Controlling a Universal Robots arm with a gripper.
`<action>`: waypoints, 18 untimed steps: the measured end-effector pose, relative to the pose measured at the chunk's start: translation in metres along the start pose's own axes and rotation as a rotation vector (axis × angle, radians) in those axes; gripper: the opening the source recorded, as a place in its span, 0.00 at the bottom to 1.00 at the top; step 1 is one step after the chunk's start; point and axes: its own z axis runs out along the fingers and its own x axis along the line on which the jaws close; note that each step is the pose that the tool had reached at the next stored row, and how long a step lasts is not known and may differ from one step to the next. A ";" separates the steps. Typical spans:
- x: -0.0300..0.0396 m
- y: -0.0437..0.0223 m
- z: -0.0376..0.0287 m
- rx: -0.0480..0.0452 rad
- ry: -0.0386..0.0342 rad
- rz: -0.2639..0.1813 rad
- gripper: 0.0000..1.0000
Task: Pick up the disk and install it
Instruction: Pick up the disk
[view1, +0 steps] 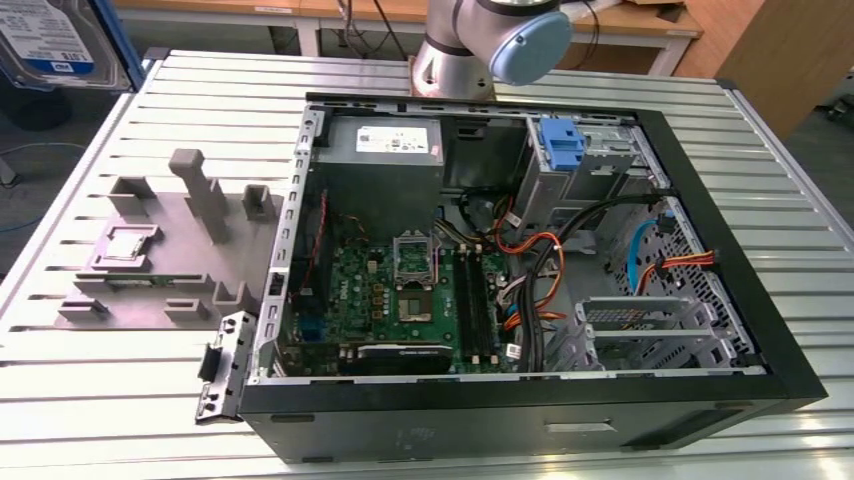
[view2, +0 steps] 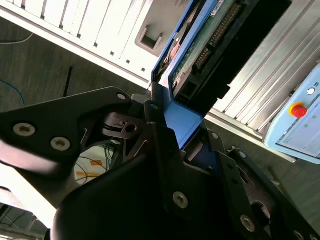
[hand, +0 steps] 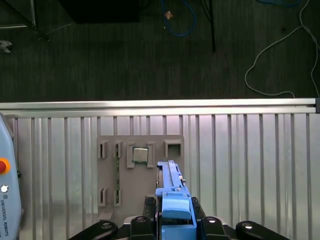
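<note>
Slatted aluminium forms your worktop (view1: 120, 400), the largest thing in the exterior view. On it, from the centre out towards four o'clock, lies the open black desktop computer case (view1: 534, 425), with its green board and cables exposed. At nine o'clock from the case sits the grey plastic parts fixture (view1: 140, 300). At eleven o'clock in the exterior view you see the flat silver-grey disk in its blue plastic carrier (view1: 47, 45), held clear of the worktop. In the first wrist view your black end effector (hand: 173, 212) is clamped on the carrier, with the disk edge-on above the fixture.
</note>
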 end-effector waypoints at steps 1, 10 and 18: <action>0.0001 0.0000 -0.0018 0.0001 -0.0001 0.000 0.36; 0.0006 -0.0008 -0.0023 0.0001 -0.0002 0.000 0.36; 0.0004 -0.0044 -0.0024 0.0000 -0.0001 0.000 0.36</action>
